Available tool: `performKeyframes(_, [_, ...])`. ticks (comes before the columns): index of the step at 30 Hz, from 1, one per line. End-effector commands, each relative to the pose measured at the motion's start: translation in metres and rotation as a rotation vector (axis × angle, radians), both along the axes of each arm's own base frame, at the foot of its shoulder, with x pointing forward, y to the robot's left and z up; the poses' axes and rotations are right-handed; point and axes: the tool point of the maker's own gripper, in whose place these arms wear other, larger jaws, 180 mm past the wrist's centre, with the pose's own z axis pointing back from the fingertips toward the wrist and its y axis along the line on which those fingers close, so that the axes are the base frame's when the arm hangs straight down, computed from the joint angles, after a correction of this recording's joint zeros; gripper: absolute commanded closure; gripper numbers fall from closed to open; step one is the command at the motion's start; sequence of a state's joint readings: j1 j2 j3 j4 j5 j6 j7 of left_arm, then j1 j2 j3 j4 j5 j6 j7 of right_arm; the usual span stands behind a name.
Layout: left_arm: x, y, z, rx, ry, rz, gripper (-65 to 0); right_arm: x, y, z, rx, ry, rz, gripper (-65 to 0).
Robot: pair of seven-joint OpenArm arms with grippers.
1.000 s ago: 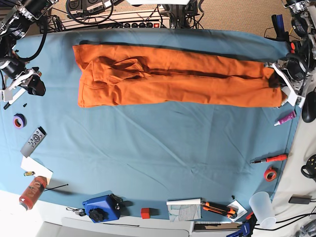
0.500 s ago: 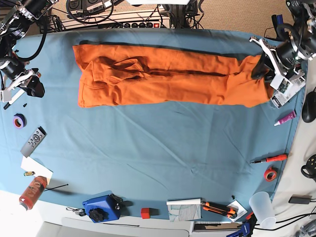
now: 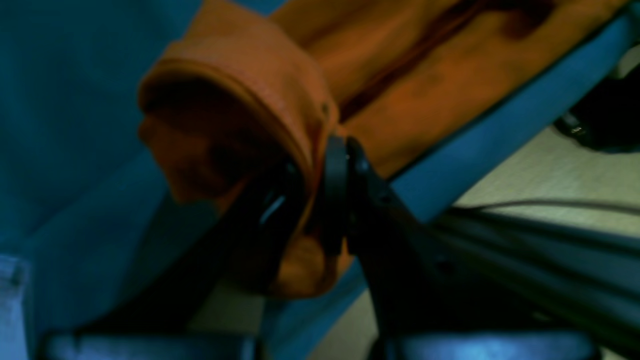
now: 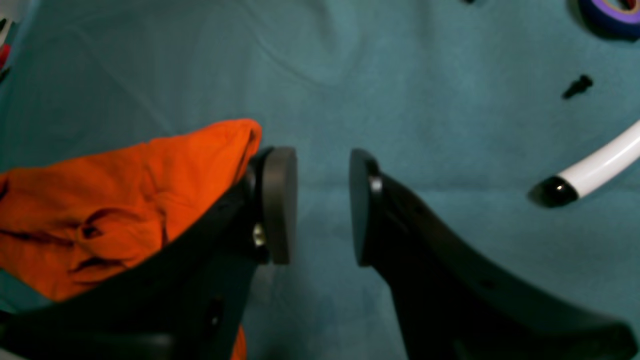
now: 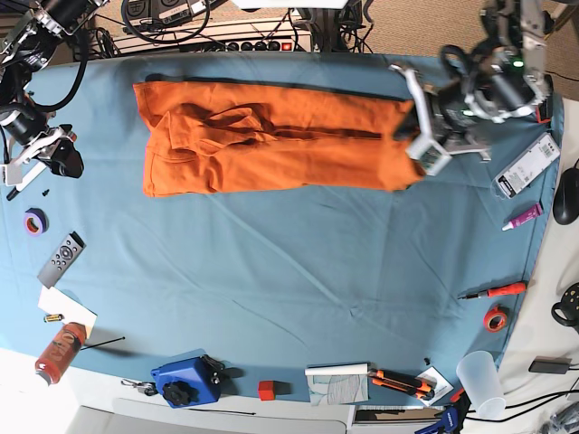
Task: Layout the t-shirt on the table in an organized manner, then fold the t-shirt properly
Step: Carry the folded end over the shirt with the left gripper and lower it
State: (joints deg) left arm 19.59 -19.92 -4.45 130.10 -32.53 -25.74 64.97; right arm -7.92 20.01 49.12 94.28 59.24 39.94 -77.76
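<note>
Base view bright; wrist views dim, blurred.

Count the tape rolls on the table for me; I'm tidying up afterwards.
2: a purple tape roll near the table's left edge, and a red tape roll near the right edge below the screwdriver. Clutter may hide others.

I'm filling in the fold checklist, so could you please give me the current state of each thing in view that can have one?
t-shirt: folded into a long narrow band, its end lifted off the table.
left pincer: shut on the t-shirt's end.
right pincer: open, empty, beside the t-shirt's other end.
table: covered with wrinkled blue-teal cloth.
plastic cup: on its side at the table's corner.
</note>
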Motion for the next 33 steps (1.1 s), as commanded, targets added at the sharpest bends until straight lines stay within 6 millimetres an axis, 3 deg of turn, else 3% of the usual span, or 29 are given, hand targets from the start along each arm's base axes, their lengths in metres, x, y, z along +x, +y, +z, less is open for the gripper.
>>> performKeyframes(1, [0.007, -0.014, 0.014, -0.055, -0.055, -0.009, 0.0, 0.007, -0.006, 0.018, -0.024, -0.057, 0.002, -18.5])
performKeyframes(9, [0.019, -0.082, 0.022, -0.114, -0.110, -0.047, 0.0, 0.007, -0.006, 0.018, -0.024, -0.057, 0.002, -18.5])
performKeyframes(16, [0.022, -0.121, -0.018, -0.040, -0.020, -0.094, 0.0, 0.007, -0.006, 0.018, -0.024, -0.057, 0.002, -18.5])
performKeyframes(19, [0.029, -0.128, -0.022, -0.017, -0.032, -0.083, 0.0, 0.007, -0.006, 0.018, -0.024, -0.057, 0.002, -18.5])
performKeyframes(21, [0.032, -0.134, -0.017, -0.038, -0.064, -0.094, 0.0, 0.007, -0.006, 0.018, -0.024, -0.058, 0.002, -18.5])
performKeyframes(24, [0.031, -0.142, -0.008, -0.076, -0.087, -0.120, -19.6, 0.007, -0.007, 0.018, -0.030, -0.054, -0.001, -18.5])
performKeyframes(26, [0.030, -0.149, 0.003, -0.122, -0.096, -0.123, -26.6, 0.007, -0.009, 0.017, -0.040, -0.053, -0.008, -18.5])
performKeyframes(30, [0.024, -0.163, 0.045, -0.250, -0.147, -0.146, -26.9, 0.008, -0.011, 0.018, -0.048, -0.057, -0.016, -18.5])
performKeyframes(33, [0.030, -0.153, 0.069, -0.228, -0.236, -0.096, -26.6, 0.008, -0.011, 0.017, -0.049, -0.055, -0.015, -18.5])
